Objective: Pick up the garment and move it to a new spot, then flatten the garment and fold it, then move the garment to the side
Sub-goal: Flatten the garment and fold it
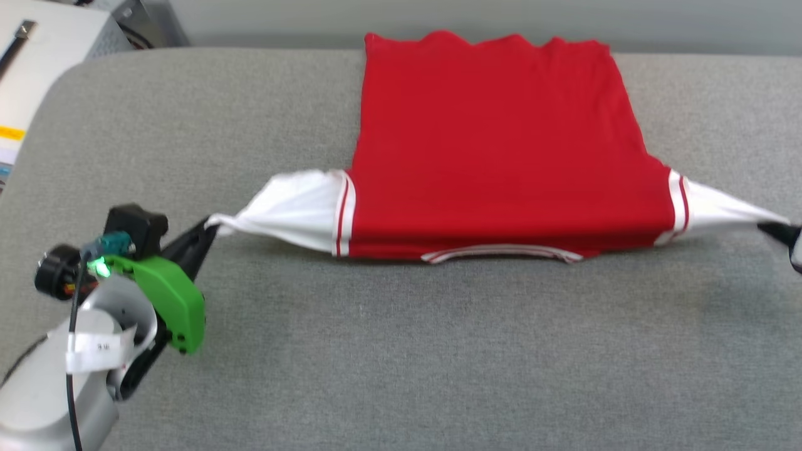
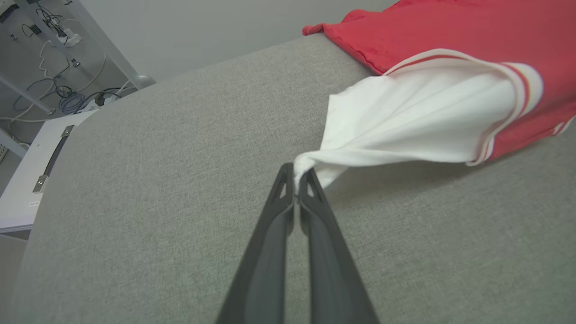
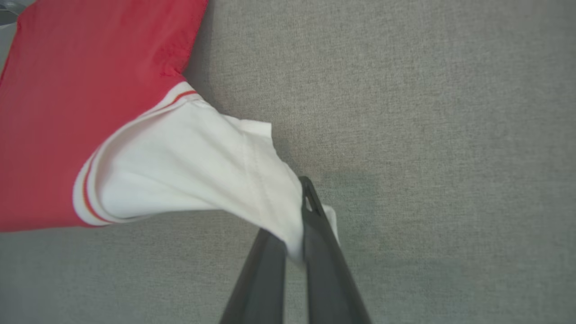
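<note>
Stretching the garment (image 1: 495, 144) flat is, in our judgement, the step in hand.

Item: red shirt with white sleeves, plain side up, lying on the grey padded surface (image 1: 438, 351). Its collar is at 6 o'clock and its wavy hem at 12 o'clock. It sits toward 1 o'clock of the head view's middle.

Left gripper (image 1: 210, 227): at the garment's 9 o'clock, jaws pinched together on the tip of one white sleeve.

Right gripper (image 1: 774, 230): at the garment's 3 o'clock, jaws clamped on the other sleeve's edge.

Method, as we judge it: draw both sleeves outward evenly, toward 9 and 3 o'clock, low over the surface. That way the body spreads without sliding. Both pinches are small, so we would keep the tension gentle. Easing toward 6 o'clock should smooth the hem.

Pose: our left forearm enters from 7 o'clock, its fingers aimed at about 2 o'clock and nearly level with the surface. Our right wrist looks steeply down onto the fabric.
</note>
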